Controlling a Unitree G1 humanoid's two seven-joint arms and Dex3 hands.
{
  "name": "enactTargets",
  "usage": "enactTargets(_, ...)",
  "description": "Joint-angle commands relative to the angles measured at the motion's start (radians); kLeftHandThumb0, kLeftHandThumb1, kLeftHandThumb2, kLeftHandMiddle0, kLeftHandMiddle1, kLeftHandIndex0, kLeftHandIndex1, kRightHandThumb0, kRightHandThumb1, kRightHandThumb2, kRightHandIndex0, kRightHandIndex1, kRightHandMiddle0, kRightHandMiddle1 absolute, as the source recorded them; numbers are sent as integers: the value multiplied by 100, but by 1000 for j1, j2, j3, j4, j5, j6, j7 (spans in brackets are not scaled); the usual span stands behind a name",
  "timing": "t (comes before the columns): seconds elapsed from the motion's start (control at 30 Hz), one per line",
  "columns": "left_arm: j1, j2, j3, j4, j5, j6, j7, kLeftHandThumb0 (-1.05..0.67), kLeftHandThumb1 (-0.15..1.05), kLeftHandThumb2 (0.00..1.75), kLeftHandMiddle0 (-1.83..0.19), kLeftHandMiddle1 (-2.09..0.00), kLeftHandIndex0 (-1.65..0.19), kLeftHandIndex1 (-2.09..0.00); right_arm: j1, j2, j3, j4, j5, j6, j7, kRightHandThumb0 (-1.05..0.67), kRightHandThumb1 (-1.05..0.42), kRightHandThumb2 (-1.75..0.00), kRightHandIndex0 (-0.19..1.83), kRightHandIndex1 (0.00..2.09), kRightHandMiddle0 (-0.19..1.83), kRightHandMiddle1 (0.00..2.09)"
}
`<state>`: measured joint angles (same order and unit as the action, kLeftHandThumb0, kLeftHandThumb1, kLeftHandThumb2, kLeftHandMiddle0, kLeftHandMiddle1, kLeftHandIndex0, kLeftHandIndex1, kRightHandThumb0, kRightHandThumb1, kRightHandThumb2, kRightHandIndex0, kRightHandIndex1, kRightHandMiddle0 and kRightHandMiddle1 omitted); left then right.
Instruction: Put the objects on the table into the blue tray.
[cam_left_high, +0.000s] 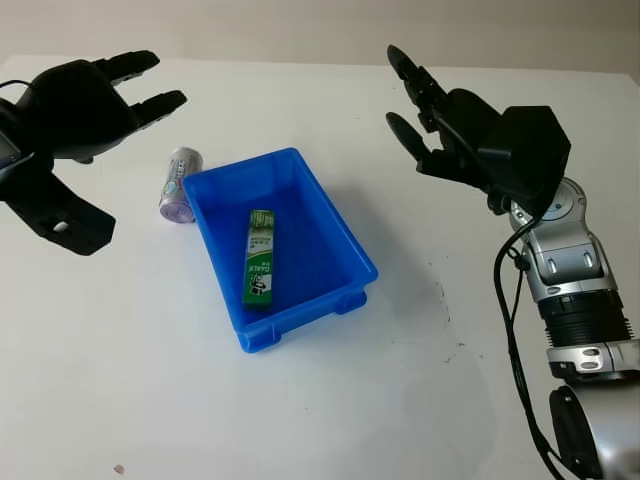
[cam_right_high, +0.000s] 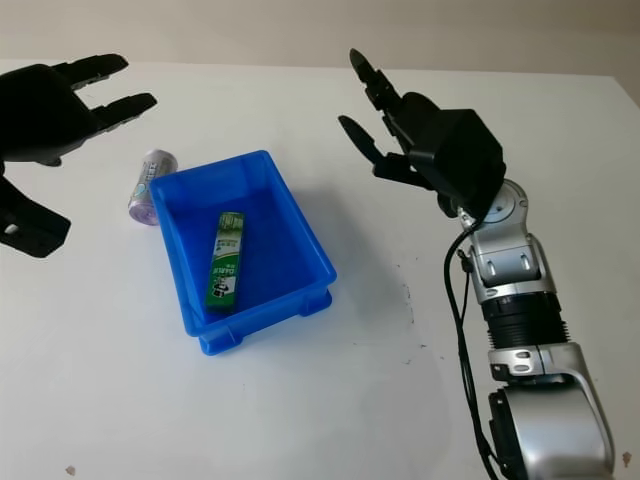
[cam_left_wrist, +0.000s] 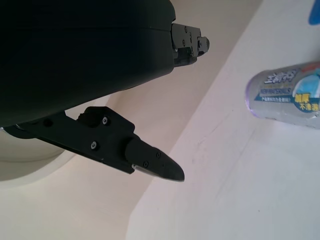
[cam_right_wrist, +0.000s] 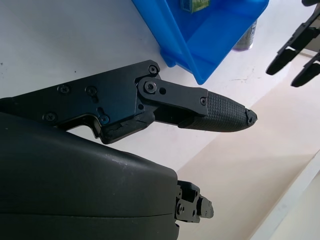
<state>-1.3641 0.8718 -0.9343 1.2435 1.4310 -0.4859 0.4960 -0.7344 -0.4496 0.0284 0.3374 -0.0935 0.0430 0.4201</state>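
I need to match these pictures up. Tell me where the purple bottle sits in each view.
Left eye view: purple bottle lies on the table against the blue tray's outer left wall.
Right eye view: same place.
Left wrist view: at the right edge.
Right wrist view: behind the tray's corner.
Shared landmark: the blue tray.

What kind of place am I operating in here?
Probably a lab test bench: a plain white table against a bare wall, with just a blue tray, a green box inside and a can beside it.
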Motion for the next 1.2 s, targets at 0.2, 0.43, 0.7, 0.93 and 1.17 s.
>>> enactTargets(0.2,-55,-31,-75,61,31,8,132,-2,104,8,-2,-6,-1,-6,18,-22,-8,-9,-1,-70,9,-69,-105,-68,-17,5,-17,6)
enactTargets(0.43,-61,-60,-137,89,63,50,181,-10,104,8,3,-5,4,-4,41,-19,-25,-54,25,2,14,-70,-105,-64,-19,3,-17,5)
enactTargets(0.7,-37,-93,-158,104,46,62,179,-9,103,6,3,-5,4,-5,53,-29,-23,-54,10,-25,4,-67,-105,-67,-16,4,-15,6)
enactTargets(0.93,-33,-127,-194,98,58,64,154,-13,99,5,4,-5,5,-5,59,-29,-26,-69,7,-14,-4,-67,-105,-66,-15,6,-13,6)
enactTargets(1.17,-20,-148,-213,103,52,71,162,-21,99,5,1,-6,3,-6,63,-25,-35,-82,35,30,14,-71,-105,-63,-19,4,-17,5)
